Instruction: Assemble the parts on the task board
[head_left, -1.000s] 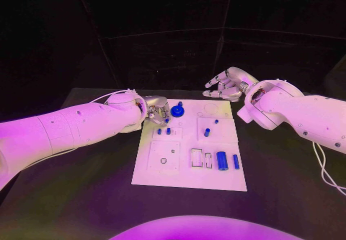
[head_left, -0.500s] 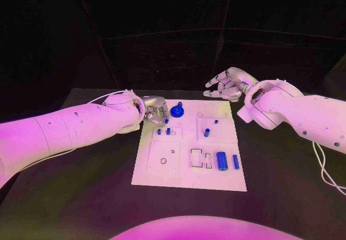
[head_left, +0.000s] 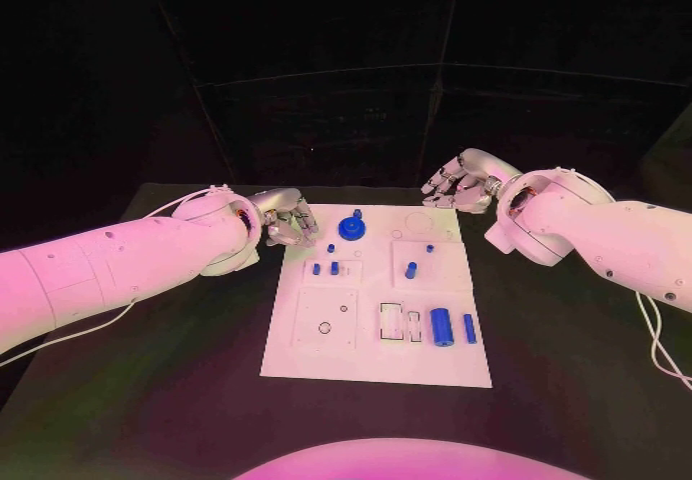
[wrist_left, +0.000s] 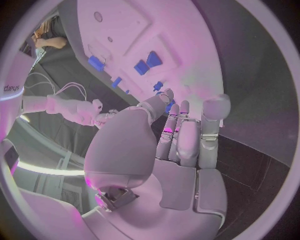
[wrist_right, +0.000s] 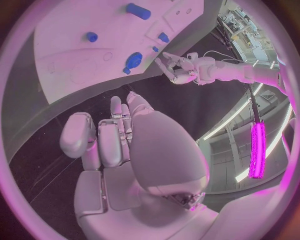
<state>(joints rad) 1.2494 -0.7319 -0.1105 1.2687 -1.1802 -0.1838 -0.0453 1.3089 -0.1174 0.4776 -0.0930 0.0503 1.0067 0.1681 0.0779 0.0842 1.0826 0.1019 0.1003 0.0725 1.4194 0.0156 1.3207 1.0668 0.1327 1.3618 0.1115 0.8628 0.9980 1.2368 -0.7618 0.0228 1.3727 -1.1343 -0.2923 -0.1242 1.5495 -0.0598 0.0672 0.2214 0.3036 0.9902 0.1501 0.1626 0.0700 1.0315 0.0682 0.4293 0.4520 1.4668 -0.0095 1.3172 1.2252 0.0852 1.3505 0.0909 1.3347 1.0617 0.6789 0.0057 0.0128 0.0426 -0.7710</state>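
Task board is flanked at its far corners by the left robot hand and right robot hand; nothing is held, fingers loosely curled.

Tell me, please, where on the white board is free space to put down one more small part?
The near strip of the task board, below the square recess and the large blue cylinder, is bare. The far right corner by the right hand carries faint outlines only. The far left is crowded: the blue knob, small pegs and the left hand.
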